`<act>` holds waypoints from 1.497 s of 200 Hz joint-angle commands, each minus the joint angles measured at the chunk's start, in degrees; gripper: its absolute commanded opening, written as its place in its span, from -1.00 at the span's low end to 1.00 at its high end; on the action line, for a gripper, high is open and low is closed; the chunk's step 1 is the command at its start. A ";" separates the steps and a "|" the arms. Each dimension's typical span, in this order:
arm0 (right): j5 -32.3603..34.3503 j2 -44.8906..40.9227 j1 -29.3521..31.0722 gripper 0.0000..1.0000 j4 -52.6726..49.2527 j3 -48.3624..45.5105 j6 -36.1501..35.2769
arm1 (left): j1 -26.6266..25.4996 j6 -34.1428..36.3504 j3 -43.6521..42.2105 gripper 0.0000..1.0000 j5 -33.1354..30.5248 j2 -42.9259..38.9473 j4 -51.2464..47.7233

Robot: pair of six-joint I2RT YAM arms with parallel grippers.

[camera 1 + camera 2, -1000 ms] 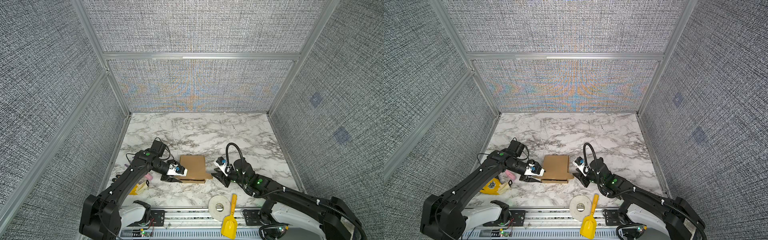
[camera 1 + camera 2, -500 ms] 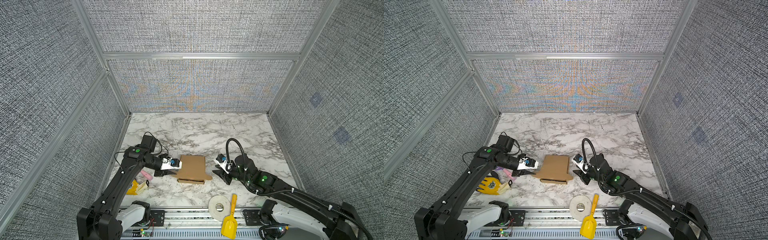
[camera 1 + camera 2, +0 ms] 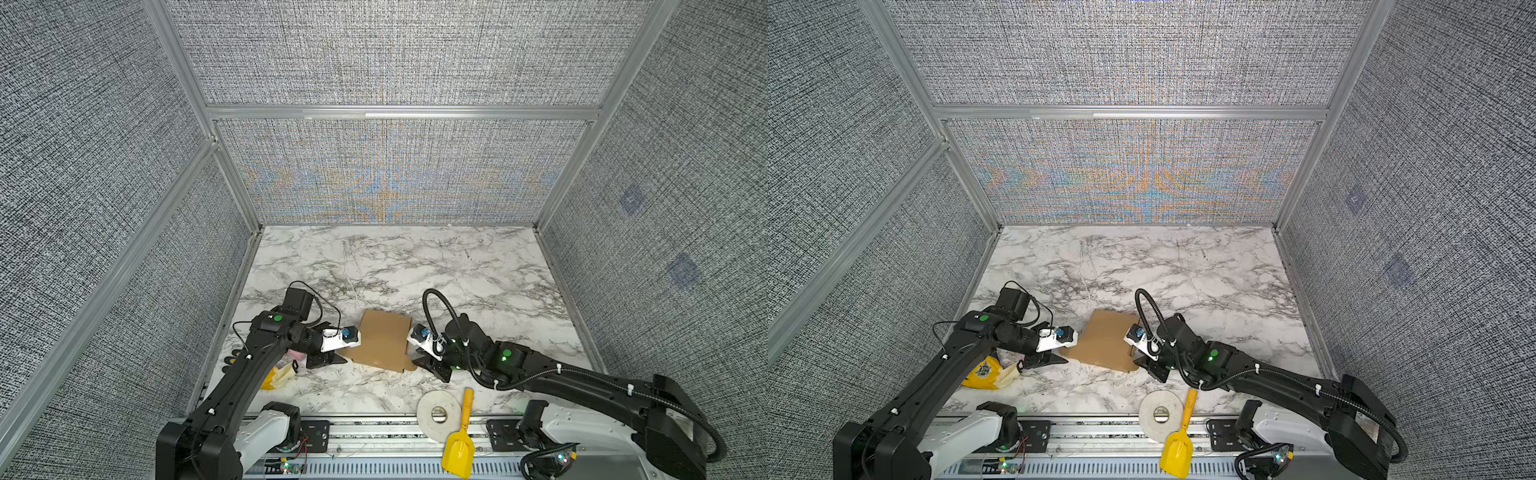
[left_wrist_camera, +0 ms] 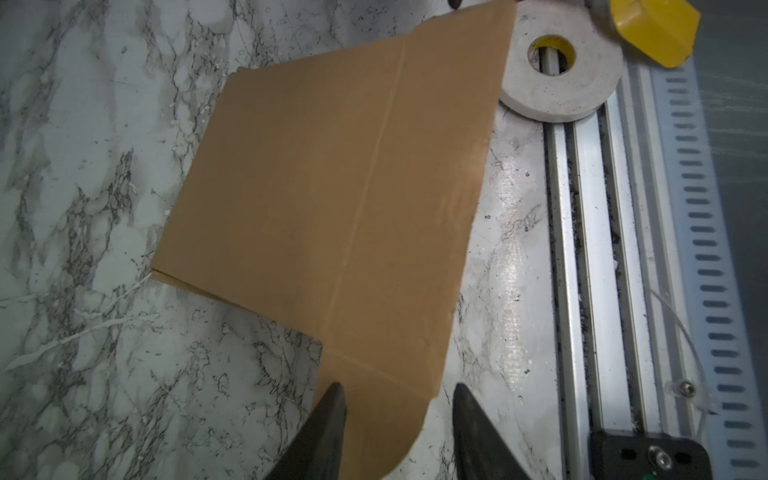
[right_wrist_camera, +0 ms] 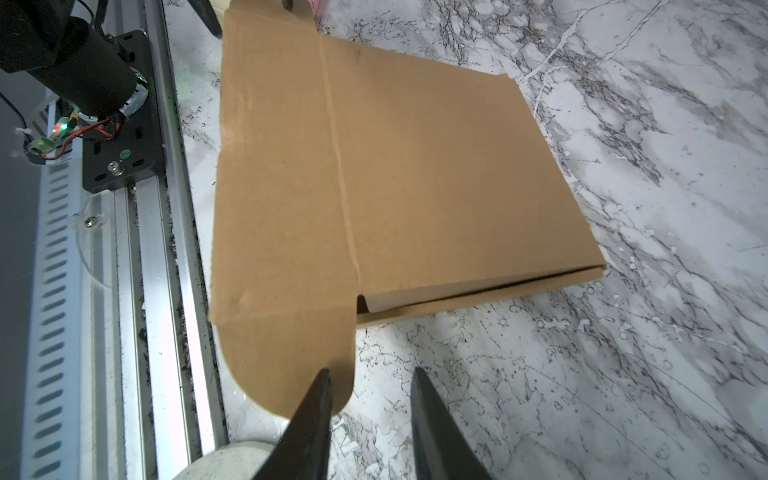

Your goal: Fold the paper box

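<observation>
Having drawn back a moment ago, the left tool (image 4: 397, 390) now straddles, jaws apart, a rounded flap (image 4: 374, 419) of the paper box (image 3: 384, 343) lying flat on the tabletop (image 3: 415, 266) between both arms, and the right tool (image 5: 370, 372), likewise apart, sits at the opposite flap (image 5: 286, 361), so raising the flaps seems next.

Far tabletop (image 3: 395, 257) free; paper box (image 3: 382, 345), tape roll (image 3: 426, 415) nearside
</observation>
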 commanded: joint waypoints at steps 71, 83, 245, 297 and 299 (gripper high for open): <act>8.95 3.28 4.33 -0.18 -2.92 5.76 -18.15 | 3.04 -9.63 -1.50 -0.08 0.94 1.72 9.77; 9.73 3.61 4.31 -0.18 -7.71 9.20 -20.34 | 3.61 -8.82 -1.64 -0.05 0.16 0.91 9.10; -3.09 25.66 -2.74 -0.28 5.77 13.90 -15.13 | 11.74 -12.92 3.00 0.28 13.25 -0.52 7.76; -3.14 21.29 -2.75 -0.28 9.36 12.65 -12.22 | 11.75 -17.49 4.06 0.28 10.25 4.65 11.78; -3.23 21.58 -2.80 -0.28 9.93 12.21 -12.11 | 11.74 -17.60 3.85 0.28 10.13 4.78 12.07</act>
